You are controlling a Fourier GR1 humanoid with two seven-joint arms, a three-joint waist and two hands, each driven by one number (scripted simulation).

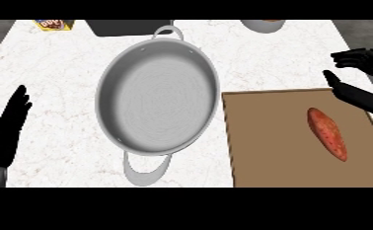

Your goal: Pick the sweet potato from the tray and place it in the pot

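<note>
A reddish-orange sweet potato (327, 134) lies lengthwise on the brown tray (270, 140) at the lower right. Left of the tray stands a wide grey pot (120, 83) with two loop handles and nothing inside. My right hand (353, 92) shows at the right edge, above and just beyond the sweet potato, fingers spread and relaxed, holding nothing. At the left edge my left hand (13, 123) rests open, fingers up, away from the pot.
A dark grey box (124, 26) sits behind the pot at the counter's back. A yellow packet (55, 24) lies at the back left, and a grey bowl (264, 25) at the back right. The counter is white marble.
</note>
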